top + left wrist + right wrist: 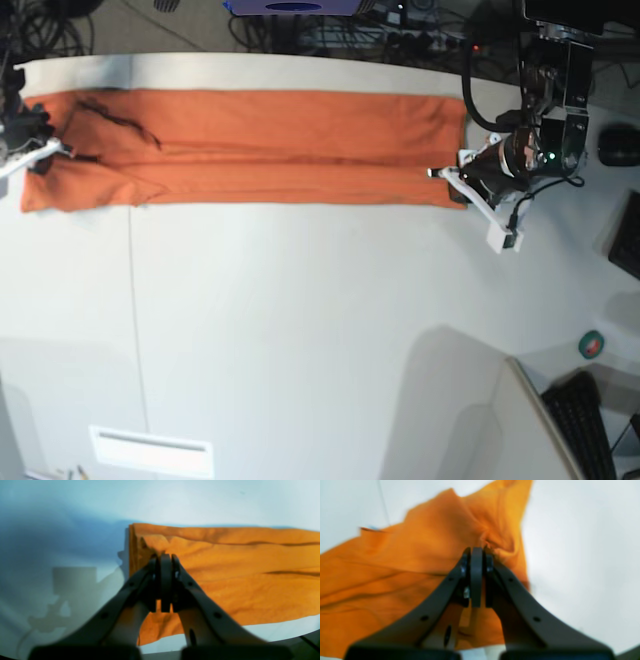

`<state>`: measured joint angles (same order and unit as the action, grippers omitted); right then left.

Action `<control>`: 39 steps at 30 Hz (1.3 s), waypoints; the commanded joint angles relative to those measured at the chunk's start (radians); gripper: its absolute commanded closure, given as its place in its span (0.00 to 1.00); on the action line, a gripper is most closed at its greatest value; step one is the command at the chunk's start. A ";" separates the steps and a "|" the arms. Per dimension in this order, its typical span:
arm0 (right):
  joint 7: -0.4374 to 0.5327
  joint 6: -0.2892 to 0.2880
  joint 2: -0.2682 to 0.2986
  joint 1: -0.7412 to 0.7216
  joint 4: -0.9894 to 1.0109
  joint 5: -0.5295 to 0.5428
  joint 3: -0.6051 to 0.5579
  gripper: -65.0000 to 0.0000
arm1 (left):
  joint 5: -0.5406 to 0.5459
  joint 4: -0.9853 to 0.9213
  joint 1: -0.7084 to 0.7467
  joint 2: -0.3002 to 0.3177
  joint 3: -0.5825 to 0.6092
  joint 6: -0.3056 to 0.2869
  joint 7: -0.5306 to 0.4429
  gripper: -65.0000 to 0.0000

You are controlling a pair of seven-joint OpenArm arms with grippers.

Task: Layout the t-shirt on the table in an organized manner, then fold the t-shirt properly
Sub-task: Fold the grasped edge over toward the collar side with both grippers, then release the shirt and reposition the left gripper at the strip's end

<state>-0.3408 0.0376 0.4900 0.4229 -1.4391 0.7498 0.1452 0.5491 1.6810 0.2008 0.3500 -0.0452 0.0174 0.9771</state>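
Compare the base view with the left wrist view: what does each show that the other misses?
Only the base view shows the whole t-shirt stretched as a long band across the far side of the table, the right gripper at its opposite end, the table's seam line, and a keyboard off the table.

Only the left wrist view shows the left gripper closed on cloth close to the shirt's straight end edge, with its shadow on the table.

Both show the orange shirt, the white table and the left gripper at that end.
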 commanded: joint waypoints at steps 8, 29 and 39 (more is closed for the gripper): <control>0.022 0.002 0.025 0.034 -0.016 -0.005 0.015 1.00 | 0.004 0.021 0.010 0.024 -0.006 -0.004 -0.013 1.00; 0.022 0.068 0.020 0.057 -0.013 -0.003 0.015 0.99 | 0.004 0.020 0.013 0.037 0.008 -0.004 -0.010 1.00; 0.022 0.180 0.019 0.061 -0.033 0.003 0.018 0.36 | 0.004 0.066 0.035 0.037 -0.006 -0.004 -0.010 0.38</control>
<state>-0.3412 0.2131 0.4923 0.4839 -1.4513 0.7532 0.1490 0.5514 1.7294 0.2413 0.3740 -0.0444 0.0174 0.9794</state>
